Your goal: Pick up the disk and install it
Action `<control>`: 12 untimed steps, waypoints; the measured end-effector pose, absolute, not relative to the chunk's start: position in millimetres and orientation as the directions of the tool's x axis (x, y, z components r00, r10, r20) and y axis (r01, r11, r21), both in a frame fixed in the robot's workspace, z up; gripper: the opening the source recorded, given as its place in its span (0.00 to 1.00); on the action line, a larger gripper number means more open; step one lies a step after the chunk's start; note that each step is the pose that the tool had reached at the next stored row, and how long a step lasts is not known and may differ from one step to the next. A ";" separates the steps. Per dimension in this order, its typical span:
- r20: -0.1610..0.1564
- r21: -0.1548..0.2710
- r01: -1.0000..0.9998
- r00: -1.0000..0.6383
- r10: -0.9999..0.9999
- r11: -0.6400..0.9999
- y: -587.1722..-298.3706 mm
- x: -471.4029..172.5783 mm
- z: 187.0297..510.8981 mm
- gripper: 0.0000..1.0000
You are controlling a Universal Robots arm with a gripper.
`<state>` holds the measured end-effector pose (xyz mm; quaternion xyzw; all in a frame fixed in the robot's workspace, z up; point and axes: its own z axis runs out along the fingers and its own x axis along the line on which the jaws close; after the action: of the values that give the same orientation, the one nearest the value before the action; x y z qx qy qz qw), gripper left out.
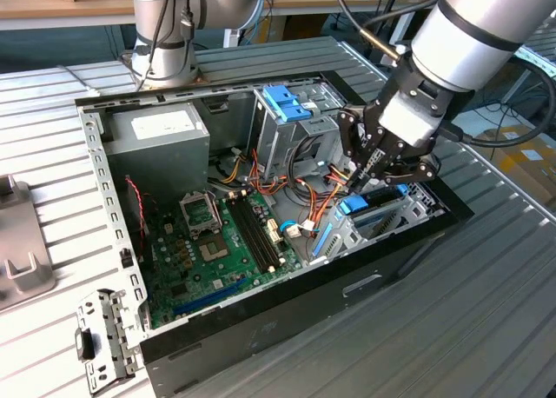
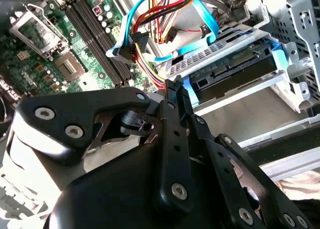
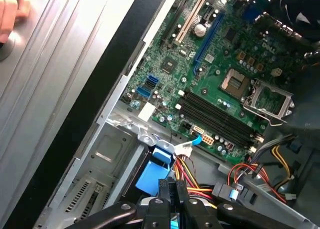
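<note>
The disk [image 2: 235, 69], seen edge-on in the second wrist view with its light blue rails, sits in a metal drive bay [image 2: 260, 91] at the end of the open computer case [image 1: 130, 268] nearest the exterior view's right. In the exterior view its blue carrier end [image 1: 354, 204] shows just under the tool [image 1: 369, 170]. The tool's black fingers [image 2: 176, 96] are drawn together, their tips pressed against the blue tab at the disk's front edge; whether they pinch it cannot be told. Coloured cables [image 2: 155, 19] loop just beside the bay, over the green motherboard [image 3: 220, 84]. A grey power supply [image 1: 161, 133] fills the case's far corner. The case lies on its side on the ridged metal bench [image 1: 486, 311], towards its middle.
</note>
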<state>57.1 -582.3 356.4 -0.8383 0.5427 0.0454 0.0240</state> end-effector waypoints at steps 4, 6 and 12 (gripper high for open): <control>-0.102 0.009 -0.920 0.389 -0.916 -0.391 -582.3 59.4 355.9 0.17; -0.102 0.009 -0.925 0.378 -0.920 -0.381 -582.3 60.3 355.6 0.17; -0.102 0.009 -0.938 0.345 -0.933 -0.348 -582.3 63.0 354.0 0.17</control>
<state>63.0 -582.3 354.0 -0.8196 0.5706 0.0446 0.0256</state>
